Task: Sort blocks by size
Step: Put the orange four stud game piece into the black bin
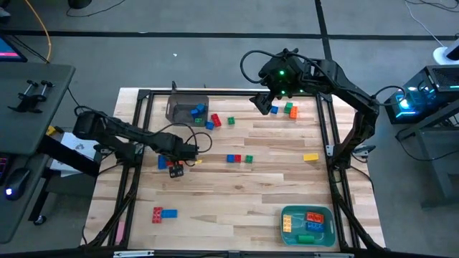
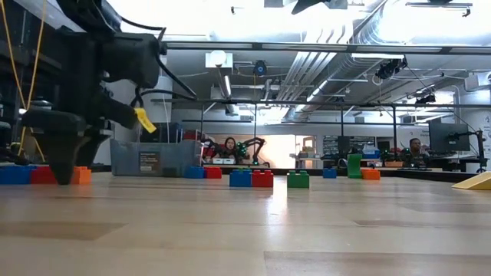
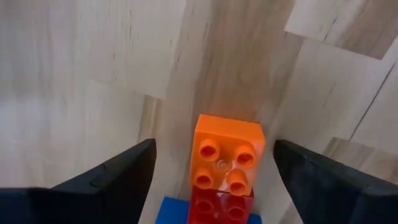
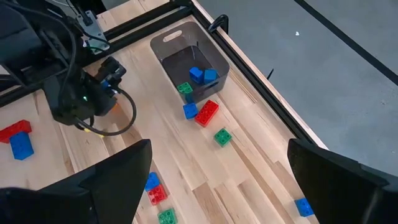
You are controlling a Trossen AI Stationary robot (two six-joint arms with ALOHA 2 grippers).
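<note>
My left gripper (image 1: 174, 169) is open and low over the table's left middle. Its fingers stand on either side of an orange short brick (image 3: 227, 152) without touching it. That brick lies in a row with a red brick (image 3: 221, 205) and a blue brick (image 3: 208, 216), all resting on the table. The low view shows the gripper (image 2: 63, 157) down by the same row (image 2: 42, 175). My right gripper (image 1: 262, 102) is open and empty, held high over the far side; its wrist view (image 4: 221, 152) looks down on the table.
A grey bin (image 1: 174, 109) at the far left holds blue and green bricks. A teal bin (image 1: 286, 213) at the near right holds several bricks. Loose bricks lie in the middle (image 1: 238, 158), by the grey bin (image 1: 216, 120), at far right (image 1: 289, 109), right (image 1: 310, 156) and near left (image 1: 163, 213).
</note>
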